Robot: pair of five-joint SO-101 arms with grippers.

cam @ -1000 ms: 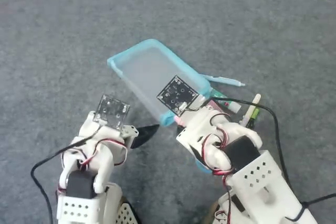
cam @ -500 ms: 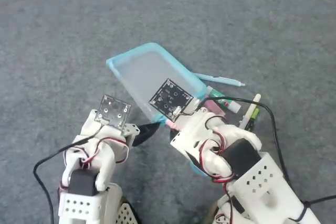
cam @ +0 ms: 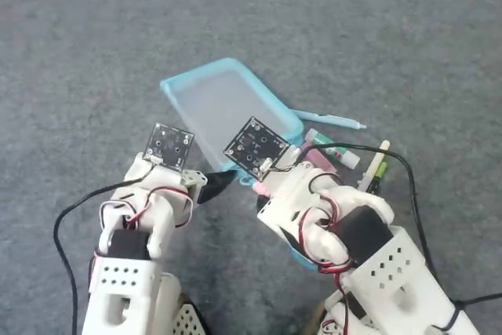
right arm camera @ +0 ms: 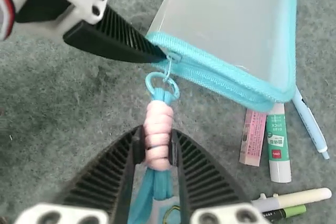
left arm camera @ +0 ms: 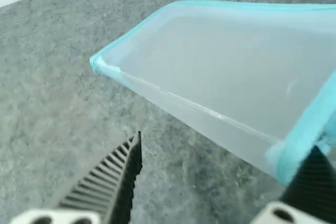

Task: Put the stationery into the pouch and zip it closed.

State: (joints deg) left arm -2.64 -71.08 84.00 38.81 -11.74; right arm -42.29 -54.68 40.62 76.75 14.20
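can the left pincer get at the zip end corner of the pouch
Likely yes: the left pincer is open and that corner of the pouch sits by the tip of its right-hand finger, nothing in between.

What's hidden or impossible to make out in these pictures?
Pouch contents: left wrist view, the frosted wall blurs the inside.
Green pen: right wrist view, near end behind the right gripper.
Pink stick: high view, partly under the right arm.
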